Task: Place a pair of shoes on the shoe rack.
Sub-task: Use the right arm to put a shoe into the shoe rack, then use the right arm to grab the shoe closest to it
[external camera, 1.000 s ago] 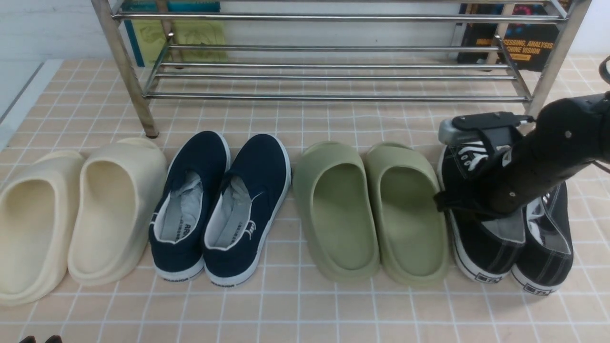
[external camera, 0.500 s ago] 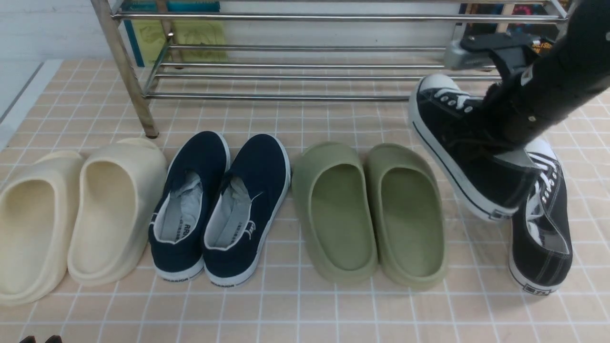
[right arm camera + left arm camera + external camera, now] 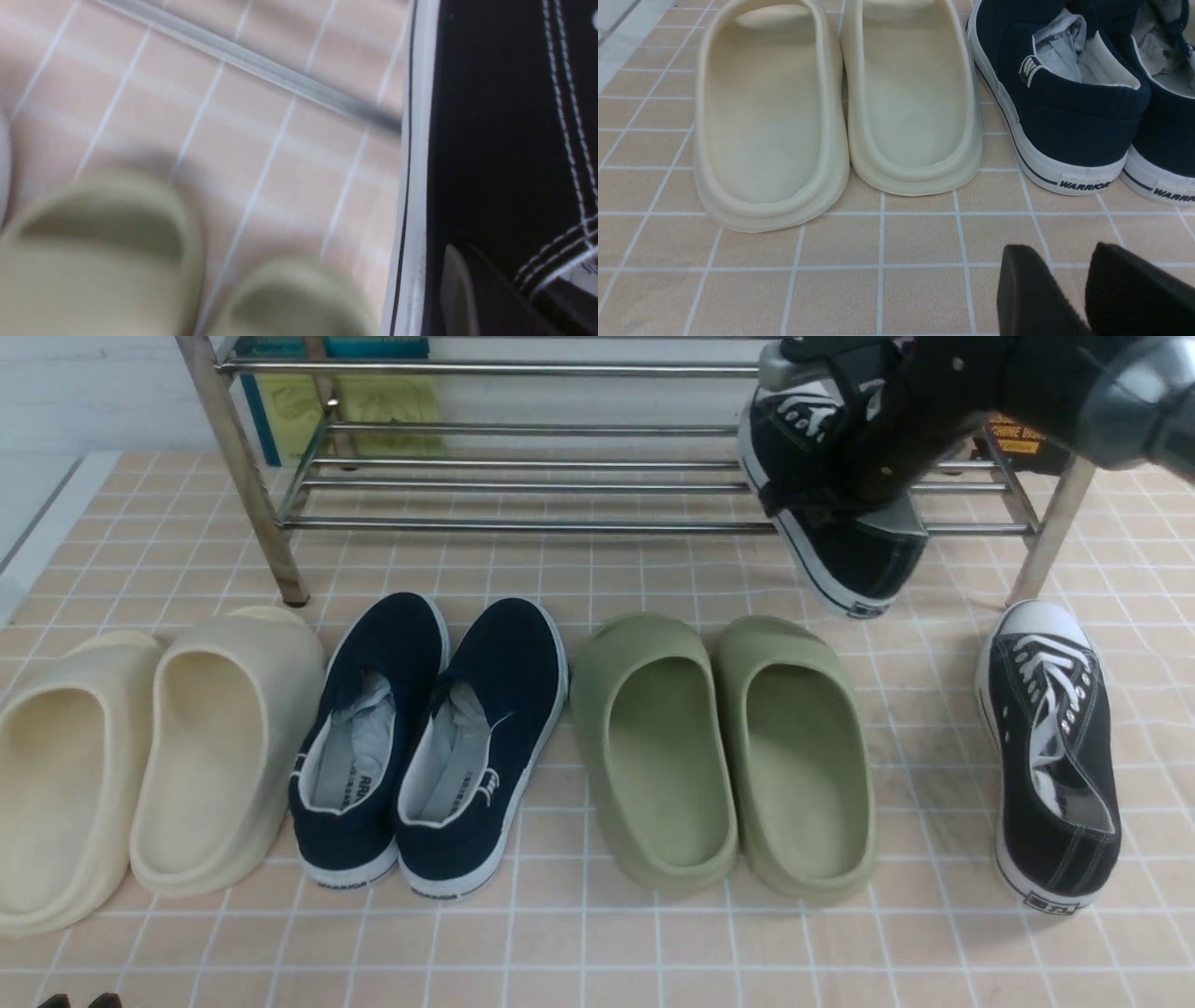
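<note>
Front view: lifted black sneaker (image 3: 840,537) hung in the air at the right end of the shoe rack (image 3: 560,485), toe tipped up toward the bars and heel low. It overlapped the lower rails in the picture, but I couldn't tell if it was over the shelf or just in front of it. It wasn't resting on any bar that I could see. The right gripper (image 3: 822,495) was clamped tight on its collar, carrying it. The right wrist view was blurred and showed its white sole edge and black side (image 3: 490,140), the olive clogs and a metal rail above the tiles.

The second black sneaker (image 3: 1055,756) lay flat on the tiled floor (image 3: 597,943), near the rack's right post and well apart from its mate, untouched.

My read: nothing was on the rack yet. The first shoe was picked and mid-carry, with its placing and release left, then the whole pick-and-place for the second.

The olive clogs (image 3: 724,756), navy slip-ons (image 3: 429,747) and cream clogs (image 3: 149,756) sat in a row to the left, not part of this.

The left gripper (image 3: 1069,298) hovered low near the cream clogs, with a slim gap between its tips and nothing in it. It was parted.
</note>
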Tool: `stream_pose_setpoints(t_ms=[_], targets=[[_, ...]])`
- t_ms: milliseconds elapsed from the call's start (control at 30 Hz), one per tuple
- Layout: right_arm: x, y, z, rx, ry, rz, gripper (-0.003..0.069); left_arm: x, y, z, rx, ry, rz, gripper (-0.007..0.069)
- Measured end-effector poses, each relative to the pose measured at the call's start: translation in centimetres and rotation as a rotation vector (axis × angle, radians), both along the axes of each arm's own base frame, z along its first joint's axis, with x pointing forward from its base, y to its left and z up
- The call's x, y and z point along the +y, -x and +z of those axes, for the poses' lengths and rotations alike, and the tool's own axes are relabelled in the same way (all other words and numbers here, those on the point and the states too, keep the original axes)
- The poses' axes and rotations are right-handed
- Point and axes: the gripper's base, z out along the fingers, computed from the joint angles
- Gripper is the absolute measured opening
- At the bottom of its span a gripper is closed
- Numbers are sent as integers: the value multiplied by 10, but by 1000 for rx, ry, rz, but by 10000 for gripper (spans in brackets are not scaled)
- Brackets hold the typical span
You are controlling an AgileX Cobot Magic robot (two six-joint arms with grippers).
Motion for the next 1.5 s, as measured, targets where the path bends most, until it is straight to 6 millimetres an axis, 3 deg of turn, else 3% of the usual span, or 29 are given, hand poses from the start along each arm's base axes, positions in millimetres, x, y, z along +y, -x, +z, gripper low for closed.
stream_pose_setpoints(t_ms=[167, 367, 533, 633, 733, 800, 933, 1000, 1033, 1067, 1167, 1200, 1267, 1333, 1367, 1400, 1500], targets=[[8, -25, -1, -31, -11, -8, 20, 0, 0, 0, 0, 0, 0, 241], [12, -36, -5, -56, -57, -50, 52, 0, 0, 0, 0, 0, 0, 241], [11, -38, -2, -84, -52, -61, 202, 0, 0, 0, 0, 0, 0, 241], [10, -35, 5, -89, -56, -61, 361, 0, 0, 0, 0, 0, 0, 241], [8, -27, 18, -89, -62, -62, 445, 0, 0, 0, 0, 0, 0, 241], [3, -11, 40, -84, -66, -62, 514, 0, 0, 0, 0, 0, 0, 241], [-14, 32, 93, -62, -24, -67, 540, 0, 0, 0, 0, 0, 0, 241], [-21, 43, 102, -39, 7, -79, 540, 0, 0, 0, 0, 0, 0, 241], [-37, 60, 110, 29, 42, -128, 540, 0, 0, 0, 0, 0, 0, 241], [-44, 64, 112, 48, 54, -149, 540, 0, 0, 0, 0, 0, 0, 241], [-73, 71, 84, 185, 89, -264, 540, 0, 0, 0, 0, 0, 0, 241], [-82, 75, 60, 269, 106, -300, 540, 0, 0, 0, 0, 0, 0, 241], [-91, 84, 32, 372, 130, -332, 540, 0, 0, 0, 0, 0, 0, 241], [-97, 102, 4, 476, 146, -353, 540, 0, 0, 0, 0, 0, 0, 241], [-97, 102, 5, 472, 144, -353, 540, 0, 0, 0, 0, 0, 0, 241], [-98, 115, -11, 508, 146, -352, 540, 0, 0, 0, 0, 0, 0, 241], [-99, 133, -33, 508, 109, -367, 540, 0, 0, 0, 0, 0, 0, 241]])
